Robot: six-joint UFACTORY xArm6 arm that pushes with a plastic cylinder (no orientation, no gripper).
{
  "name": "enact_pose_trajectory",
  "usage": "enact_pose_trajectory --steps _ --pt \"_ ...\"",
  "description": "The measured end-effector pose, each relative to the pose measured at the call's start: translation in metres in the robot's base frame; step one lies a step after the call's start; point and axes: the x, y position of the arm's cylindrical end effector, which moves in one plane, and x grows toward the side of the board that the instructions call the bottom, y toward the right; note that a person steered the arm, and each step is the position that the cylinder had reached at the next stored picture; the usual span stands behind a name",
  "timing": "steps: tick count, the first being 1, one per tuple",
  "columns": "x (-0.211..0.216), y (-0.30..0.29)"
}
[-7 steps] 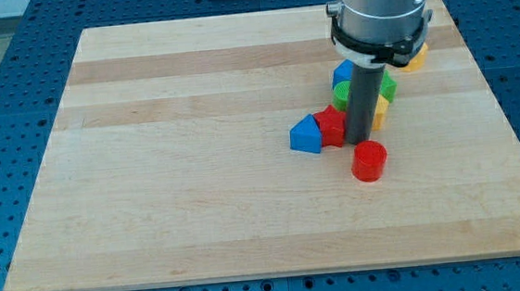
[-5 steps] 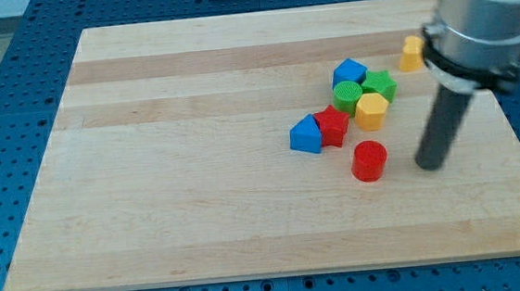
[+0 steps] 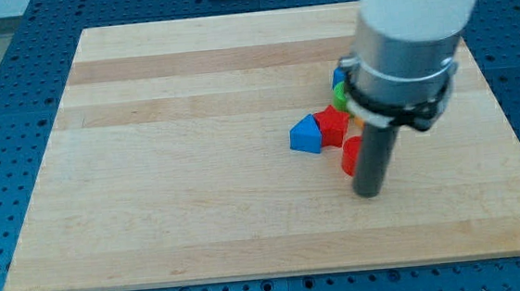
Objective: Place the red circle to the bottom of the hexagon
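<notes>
My tip [image 3: 369,192] beside round red circle [image 3: 349,156]

The red circle [image 3: 350,155] is a short, bright red cylinder standing flat on the wooden board, right of centre and toward the near half. Only its left part shows as a narrow red strip; the dark rod covers the rest. It lies just near and right of a red block. The hexagon can barely be seen: the arm hides the spot on its far side.
</notes>
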Motion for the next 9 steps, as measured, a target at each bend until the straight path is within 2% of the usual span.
enact_pose_trajectory --steps 1,3,4,5,6,7,9 --pt "-0.014 -0.025" --pt "-0.030 0.066" --pt "-0.053 0.087" --pt "-0.031 0.070" --pt "0.007 0.029" --pt "-0.010 0.014" --pt "-0.042 0.047"
